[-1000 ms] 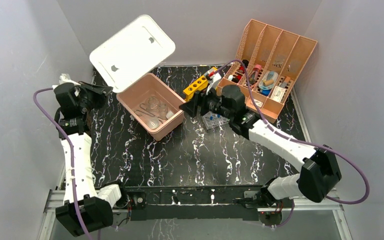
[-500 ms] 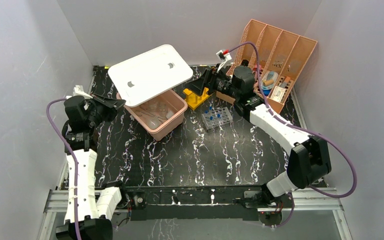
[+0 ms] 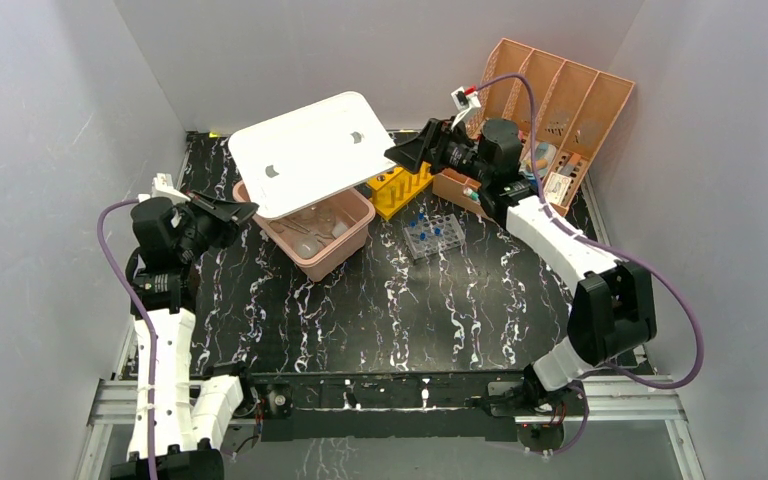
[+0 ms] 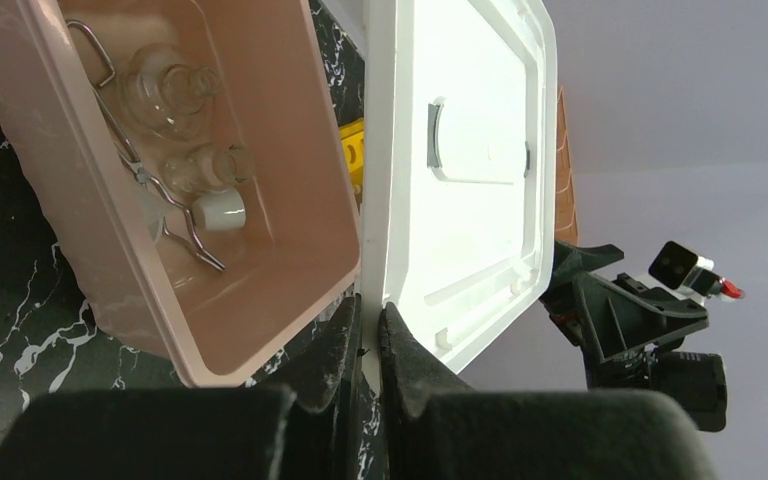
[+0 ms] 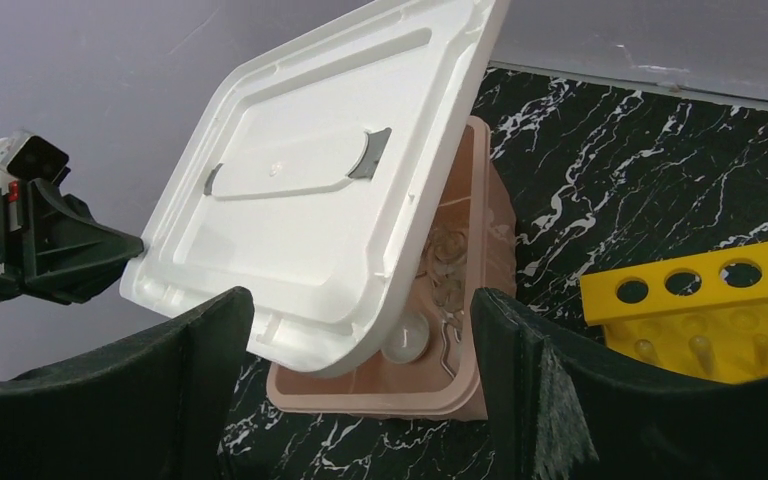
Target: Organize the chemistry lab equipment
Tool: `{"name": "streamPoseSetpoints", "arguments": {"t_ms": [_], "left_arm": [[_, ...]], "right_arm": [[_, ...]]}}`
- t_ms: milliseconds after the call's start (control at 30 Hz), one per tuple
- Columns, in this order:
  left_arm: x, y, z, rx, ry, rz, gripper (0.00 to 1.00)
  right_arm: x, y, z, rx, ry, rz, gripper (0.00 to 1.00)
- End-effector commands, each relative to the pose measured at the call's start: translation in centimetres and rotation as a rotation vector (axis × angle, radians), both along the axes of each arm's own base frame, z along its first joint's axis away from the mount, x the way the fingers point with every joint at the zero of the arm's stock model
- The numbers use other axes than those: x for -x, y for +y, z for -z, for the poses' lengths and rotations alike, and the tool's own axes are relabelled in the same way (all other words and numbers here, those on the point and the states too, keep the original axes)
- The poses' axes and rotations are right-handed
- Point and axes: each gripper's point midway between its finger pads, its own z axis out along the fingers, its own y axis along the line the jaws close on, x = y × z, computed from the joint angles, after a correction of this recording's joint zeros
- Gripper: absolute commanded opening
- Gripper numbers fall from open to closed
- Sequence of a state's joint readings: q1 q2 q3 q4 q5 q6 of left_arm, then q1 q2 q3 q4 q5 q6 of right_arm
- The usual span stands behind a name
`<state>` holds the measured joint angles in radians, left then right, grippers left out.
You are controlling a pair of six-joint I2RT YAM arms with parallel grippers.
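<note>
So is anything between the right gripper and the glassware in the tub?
Yes: the white lid, pinched at its edge by the left gripper, hangs tilted over the pink tub, between the open right gripper and the glassware inside.

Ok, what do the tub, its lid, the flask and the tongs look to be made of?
The tub: likely matte pink plastic, opaque, moulded rim. The lid: glossy white plastic, moulded ribs and latch tabs. The flask: apparently clear glass, see-through with highlights. The tongs: thin bare metal wire, grey and shiny.
</note>
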<state>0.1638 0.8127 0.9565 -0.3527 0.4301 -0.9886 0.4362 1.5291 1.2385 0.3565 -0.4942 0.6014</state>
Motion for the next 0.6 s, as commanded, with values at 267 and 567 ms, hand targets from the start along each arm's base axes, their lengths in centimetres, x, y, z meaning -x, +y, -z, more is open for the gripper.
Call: {"name": "streamPoseSetpoints", "arguments": {"t_ms": [267,567], "left_arm": [[1.5,-1.8,-2.9,-0.052,-0.118,0.11,0.0],[2.0,-2.1,-2.4,-0.088,-0.13,0.142,0.0]], "right_arm": [[0.4,2.4,-4.0,-0.181,0.009,-0.237,0.85],[1.5,2.4,-4.2,-0.191,0.028,-0.298,0.35]]}}
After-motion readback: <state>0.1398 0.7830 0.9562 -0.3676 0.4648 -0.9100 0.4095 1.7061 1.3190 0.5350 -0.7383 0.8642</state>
